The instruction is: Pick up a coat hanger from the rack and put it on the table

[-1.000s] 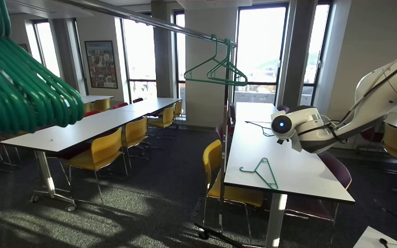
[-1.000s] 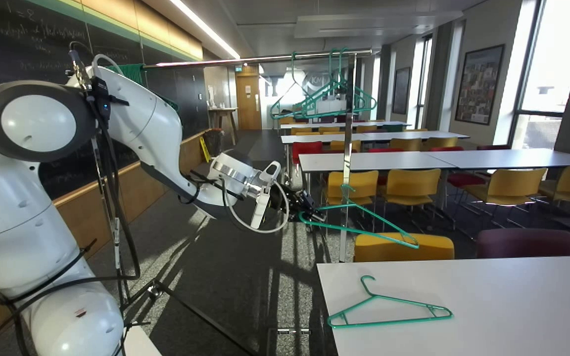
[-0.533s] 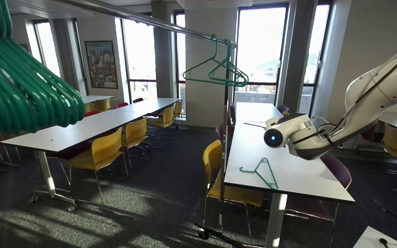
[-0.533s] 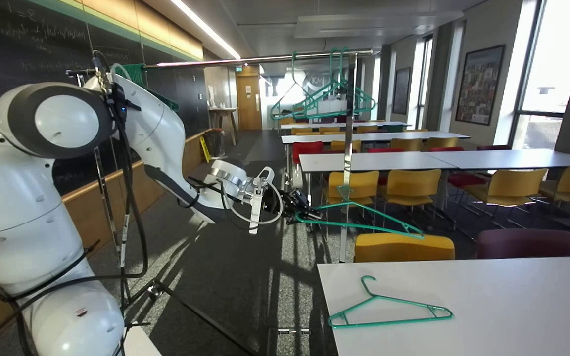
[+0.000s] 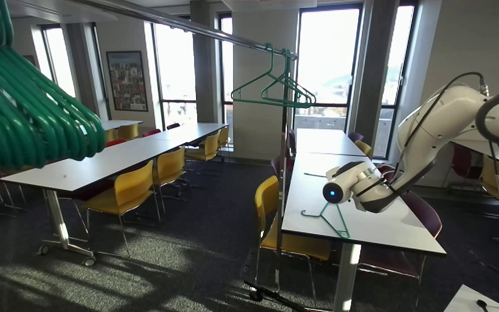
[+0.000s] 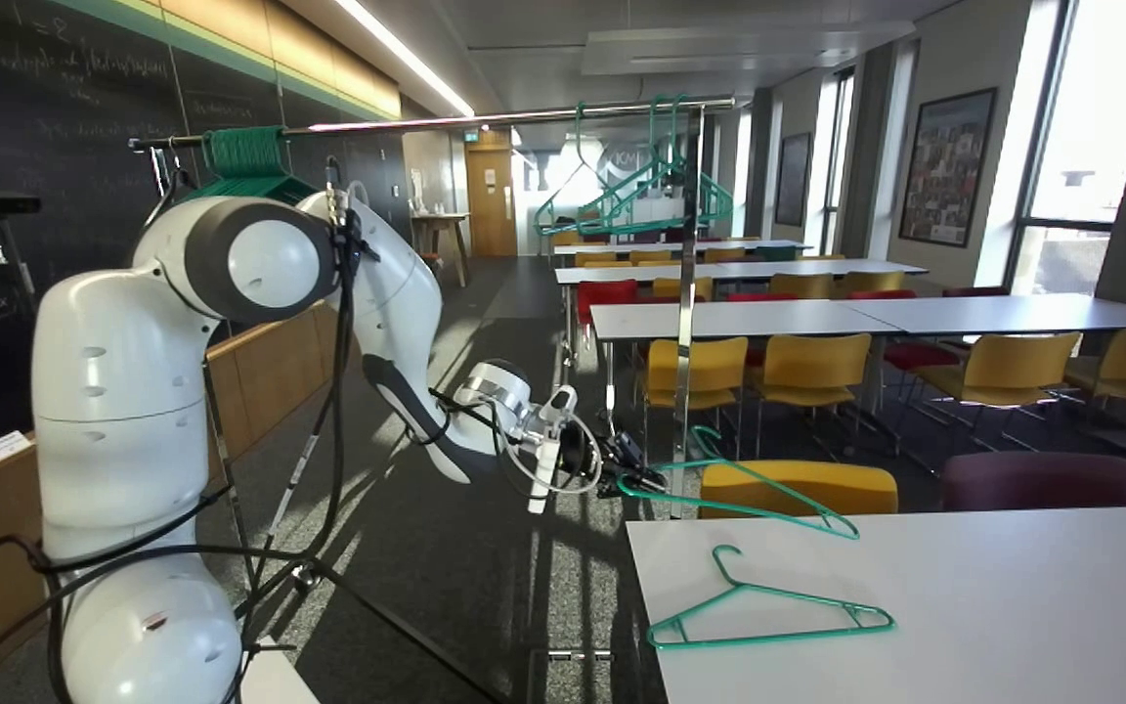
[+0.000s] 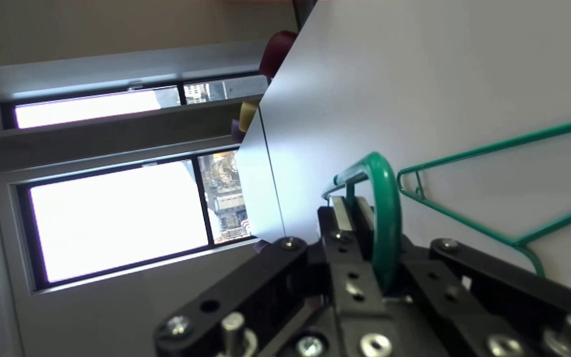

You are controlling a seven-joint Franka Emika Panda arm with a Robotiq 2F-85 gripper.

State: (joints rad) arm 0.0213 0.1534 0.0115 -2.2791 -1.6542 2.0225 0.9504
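Note:
My gripper (image 6: 656,479) is shut on one end of a green coat hanger (image 6: 798,521). In the wrist view the fingertips (image 7: 352,206) close on its short cross strut, and its curved end (image 7: 387,218) rises between the fingers. The hanger reaches out tilted over the table's far edge; I cannot tell if it touches. The table (image 6: 1013,606) is white and bears another green hanger lying flat (image 6: 768,640), also in the wrist view (image 7: 464,221). The rack's rail (image 5: 215,32) holds several thin green hangers (image 6: 622,230). In an exterior view the wrist hides my fingers.
The rack's upright (image 6: 686,342) stands close behind the held hanger. A yellow chair (image 6: 798,484) and a purple chair (image 6: 1040,482) stand at the table's far side. A thick bunch of teal hangers (image 5: 37,108) hangs from the rail. Another long white table (image 5: 115,160) stands apart.
The arm has swung round and lowered, carrying the held hanger down and closer to the table. The held hanger's outer end still dips. The hanger lying on the table has not moved.

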